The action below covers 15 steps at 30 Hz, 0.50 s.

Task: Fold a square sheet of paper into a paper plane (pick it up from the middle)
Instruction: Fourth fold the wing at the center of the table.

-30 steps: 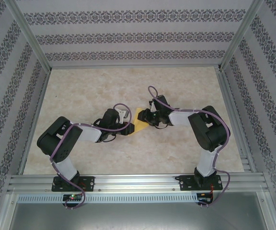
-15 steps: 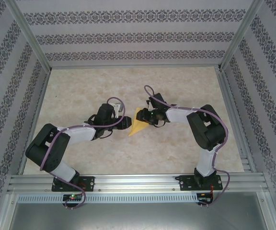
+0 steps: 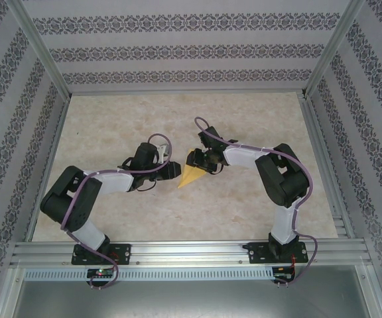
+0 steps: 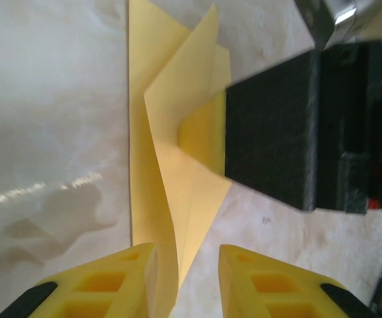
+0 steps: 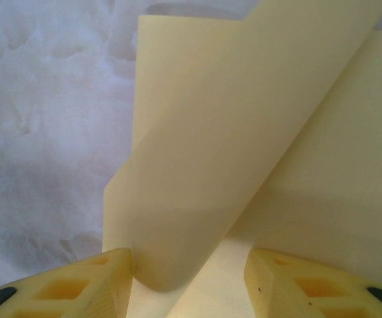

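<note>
The left gripper [image 4: 186, 262] is holding its jaws partly spread and is not pinching anything. A standing fold of the paper [image 4: 168, 139] is passing between them, running just beside the finger on the left of the wrist view. The right gripper [image 5: 188, 262] is holding its jaws wider apart, and a curled flap of the paper is rising between them. In the left wrist view, the right gripper's black body is covering the paper's far side. The paper is lying partly folded mid-table [image 3: 111, 119] between both grippers, its point facing the near edge.
</note>
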Each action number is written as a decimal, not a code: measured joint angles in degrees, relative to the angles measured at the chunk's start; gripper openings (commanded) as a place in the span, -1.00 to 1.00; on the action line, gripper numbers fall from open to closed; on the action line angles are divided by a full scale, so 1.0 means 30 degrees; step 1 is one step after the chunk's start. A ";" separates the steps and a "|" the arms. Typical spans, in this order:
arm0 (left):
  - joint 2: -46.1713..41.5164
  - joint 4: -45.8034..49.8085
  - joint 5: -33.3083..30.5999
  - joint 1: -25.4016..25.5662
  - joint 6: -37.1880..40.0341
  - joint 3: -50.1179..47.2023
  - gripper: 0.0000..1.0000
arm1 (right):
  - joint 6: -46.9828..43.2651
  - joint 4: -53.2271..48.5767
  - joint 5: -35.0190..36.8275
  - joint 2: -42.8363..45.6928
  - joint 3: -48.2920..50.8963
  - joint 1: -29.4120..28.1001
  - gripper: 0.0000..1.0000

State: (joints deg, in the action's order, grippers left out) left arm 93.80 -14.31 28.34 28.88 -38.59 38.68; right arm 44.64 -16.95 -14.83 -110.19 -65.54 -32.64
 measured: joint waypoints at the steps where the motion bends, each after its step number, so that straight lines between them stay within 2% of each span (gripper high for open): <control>1: 0.0146 -0.0036 0.0291 0.0000 -0.0044 0.0000 -0.47 | 0.0168 -0.0022 0.0080 0.0000 0.0000 0.0000 0.04; 8: 0.0597 -0.0277 0.1690 0.0000 -0.0182 0.0284 -0.54 | 0.1107 -0.0430 0.0393 -0.0102 -0.0284 0.0000 0.04; 15: 0.1027 -0.0102 0.1829 0.0284 -0.0168 0.1501 -0.61 | 0.1399 -0.0576 0.0481 -0.0153 -0.0372 0.0000 0.01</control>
State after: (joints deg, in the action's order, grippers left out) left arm 96.88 -14.61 33.82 29.74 -39.09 43.18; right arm 48.84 -18.68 -13.39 -110.65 -66.65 -32.64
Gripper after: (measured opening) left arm 0.204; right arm 0.503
